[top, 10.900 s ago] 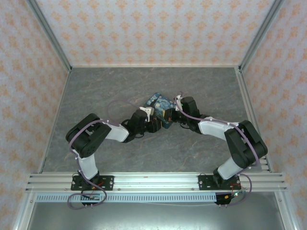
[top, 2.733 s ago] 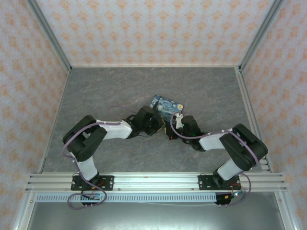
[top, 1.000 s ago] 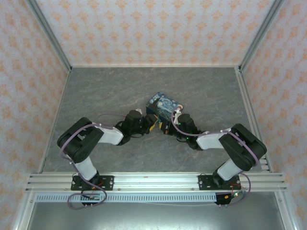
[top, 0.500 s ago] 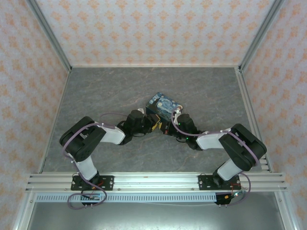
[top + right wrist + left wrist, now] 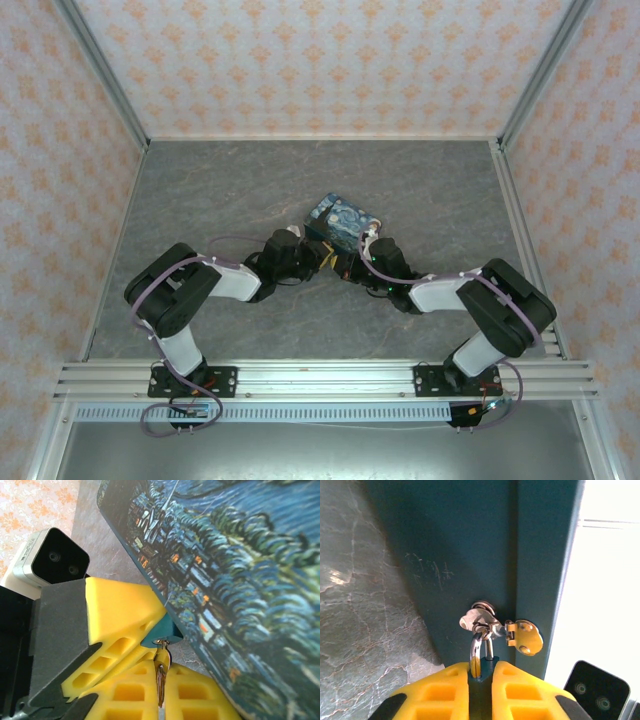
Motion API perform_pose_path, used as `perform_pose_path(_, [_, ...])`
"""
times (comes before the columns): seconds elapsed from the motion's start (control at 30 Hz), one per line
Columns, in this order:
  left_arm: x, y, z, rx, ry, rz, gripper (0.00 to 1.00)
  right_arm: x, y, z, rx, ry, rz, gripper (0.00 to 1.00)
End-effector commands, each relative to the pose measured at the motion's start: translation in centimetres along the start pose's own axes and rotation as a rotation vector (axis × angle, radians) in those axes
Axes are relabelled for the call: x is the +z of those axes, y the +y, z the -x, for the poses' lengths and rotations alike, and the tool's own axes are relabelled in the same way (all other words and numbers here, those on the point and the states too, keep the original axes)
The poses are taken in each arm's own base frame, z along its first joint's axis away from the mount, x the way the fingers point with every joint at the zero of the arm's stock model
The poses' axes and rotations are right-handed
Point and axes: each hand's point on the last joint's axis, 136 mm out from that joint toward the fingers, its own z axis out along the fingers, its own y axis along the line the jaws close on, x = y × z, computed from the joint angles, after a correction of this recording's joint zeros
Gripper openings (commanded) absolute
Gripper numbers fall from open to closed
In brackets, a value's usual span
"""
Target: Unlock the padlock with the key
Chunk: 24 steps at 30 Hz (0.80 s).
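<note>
The starry-night tin [image 5: 343, 221] lies in the middle of the tabletop [image 5: 200, 200], with both arms crowded against its near edge. The left jaws are clamped on the body of the padlock [image 5: 480, 685]. Its silver shackle [image 5: 477, 652] is threaded through the tin's hasp [image 5: 524, 636] on the dark blue side wall. The right jaws face them, pinched together on the key [image 5: 160, 676]. The key's tip sits right at the padlock's teal body; whether it is in the keyhole I cannot tell.
</note>
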Motion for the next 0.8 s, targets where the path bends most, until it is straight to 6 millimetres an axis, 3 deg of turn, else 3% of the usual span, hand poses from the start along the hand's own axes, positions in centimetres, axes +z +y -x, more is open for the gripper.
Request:
perform_pose_path(0.0, [-0.4, -1.4, 0.0, 0.034, -0.016, -0.011, 0.05, -0.8, 2.6, 1.9, -0.051, -0.065, 0.058, 0.16])
perform_pose_path(0.1, [-0.7, -1.7, -0.1, 0.047, -0.017, -0.005, 0.00, -1.1, 1.9, 1.7, -0.061, -0.070, 0.025, 0.23])
perform_pose_path(0.47, [-1.1, -1.5, -0.2, 0.047, -0.015, 0.026, 0.00, -3.7, 1.0, 2.1, -0.156, -0.101, -0.077, 0.54])
perform_pose_path(0.77, [-1.4, -2.0, -0.3, 0.038, -0.007, 0.050, 0.00, -8.3, 1.5, 4.2, -0.398, -0.169, -0.222, 0.72])
